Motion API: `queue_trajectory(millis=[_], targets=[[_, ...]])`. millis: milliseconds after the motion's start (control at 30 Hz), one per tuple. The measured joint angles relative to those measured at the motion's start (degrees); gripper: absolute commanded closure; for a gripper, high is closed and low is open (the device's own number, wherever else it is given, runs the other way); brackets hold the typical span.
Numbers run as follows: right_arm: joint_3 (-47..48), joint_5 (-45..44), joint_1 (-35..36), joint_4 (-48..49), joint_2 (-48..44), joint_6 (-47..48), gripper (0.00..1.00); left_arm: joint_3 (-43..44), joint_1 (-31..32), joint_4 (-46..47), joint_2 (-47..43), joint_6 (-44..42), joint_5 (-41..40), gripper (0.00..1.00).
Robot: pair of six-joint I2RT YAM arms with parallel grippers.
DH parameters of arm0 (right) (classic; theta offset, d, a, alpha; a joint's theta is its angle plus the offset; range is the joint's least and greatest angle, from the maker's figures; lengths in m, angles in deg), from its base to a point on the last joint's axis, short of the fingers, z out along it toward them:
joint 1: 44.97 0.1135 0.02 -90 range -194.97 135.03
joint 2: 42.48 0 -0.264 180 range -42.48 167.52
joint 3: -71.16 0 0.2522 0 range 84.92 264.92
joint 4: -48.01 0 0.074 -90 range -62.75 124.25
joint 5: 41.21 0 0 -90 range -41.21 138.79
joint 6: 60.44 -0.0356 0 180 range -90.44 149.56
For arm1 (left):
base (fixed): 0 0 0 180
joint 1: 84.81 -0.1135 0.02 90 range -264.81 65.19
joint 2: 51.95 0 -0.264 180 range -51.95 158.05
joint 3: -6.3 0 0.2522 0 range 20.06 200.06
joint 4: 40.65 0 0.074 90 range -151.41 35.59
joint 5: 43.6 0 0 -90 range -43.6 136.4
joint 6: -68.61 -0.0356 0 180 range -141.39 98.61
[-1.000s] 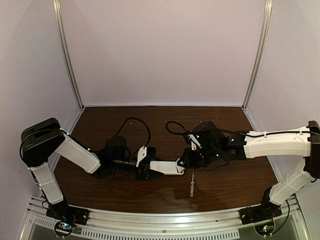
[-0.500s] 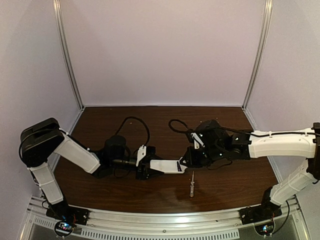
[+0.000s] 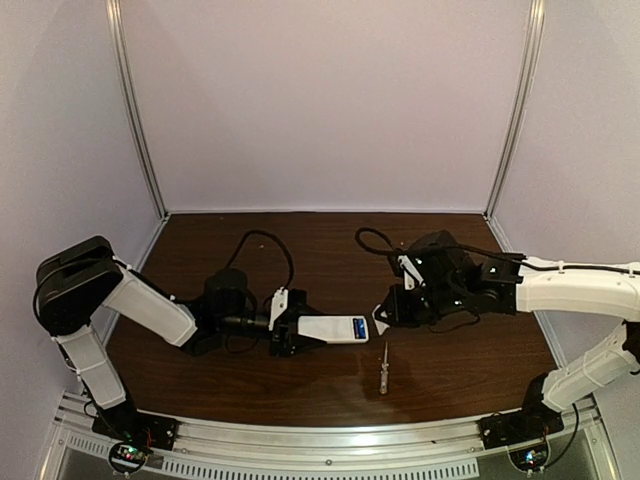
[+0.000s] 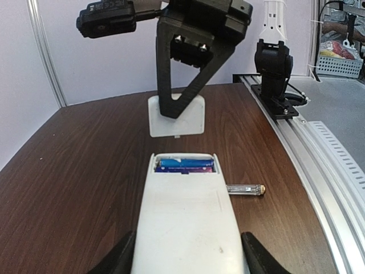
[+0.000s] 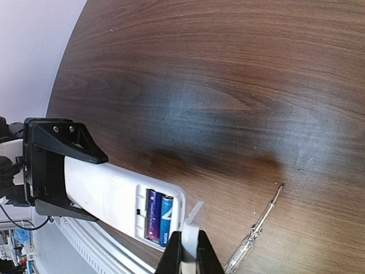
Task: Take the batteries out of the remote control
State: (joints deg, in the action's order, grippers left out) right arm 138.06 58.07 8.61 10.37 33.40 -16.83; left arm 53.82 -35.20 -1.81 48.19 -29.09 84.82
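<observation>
The right gripper, jaws pressed together on a small white cover piece, hangs right of centre in the overhead view, just off the open end of the remote control and not touching it. In the left wrist view the cover piece dangles in the upper middle of the frame, clear of the table, with a strip of bare wood between it and the remote.

The remote lies to the left of that gripper, its long axis running straight across the frame and pointing at it. The bay at its right-hand end stands uncovered, and the two batteries sit side by side inside, blue and dark, lying across the remote's length. The left gripper clamps the remote's far, left-hand end, one finger on each long edge, holding it off the wood.

The right arm is the nearer to the batteries, but its jaws are full; it would likely have to put the cover down first. A slim screwdriver lies on the table just below both, towards the bottom of the frame.
</observation>
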Motion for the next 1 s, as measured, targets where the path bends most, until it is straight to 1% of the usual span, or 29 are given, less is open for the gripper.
queue_trajectory(millis=[300,567,667,800,900,1000], targets=[[-1.4,-3.7,-4.5,-3.5,-5.0,1.6,1.00,-1.5,-0.8,0.1,-2.0,-0.7,0.2,1.00],[-1.7,-14.9,-6.6,-10.6,-7.0,2.6,1.00,-3.2,-1.2,1.0,-3.1,-0.8,0.0,1.00],[-1.6,-19.5,-6.6,-13.7,-5.9,2.7,1.00,-3.3,-1.3,1.6,-3.5,-0.5,-0.1,1.00],[-1.4,-25.2,-6.7,-18.1,-2.1,2.7,1.00,-3.8,-1.3,3.5,-4.0,0.2,-0.1,1.00],[-1.2,-28.0,-6.7,-20.5,1.5,2.7,1.00,-4.1,-1.3,3.9,-4.0,0.3,0.0,1.00],[-1.0,-29.7,-6.7,-21.9,4.6,2.7,1.00,-3.7,-1.3,2.3,-4.0,0.3,0.5,1.00]])
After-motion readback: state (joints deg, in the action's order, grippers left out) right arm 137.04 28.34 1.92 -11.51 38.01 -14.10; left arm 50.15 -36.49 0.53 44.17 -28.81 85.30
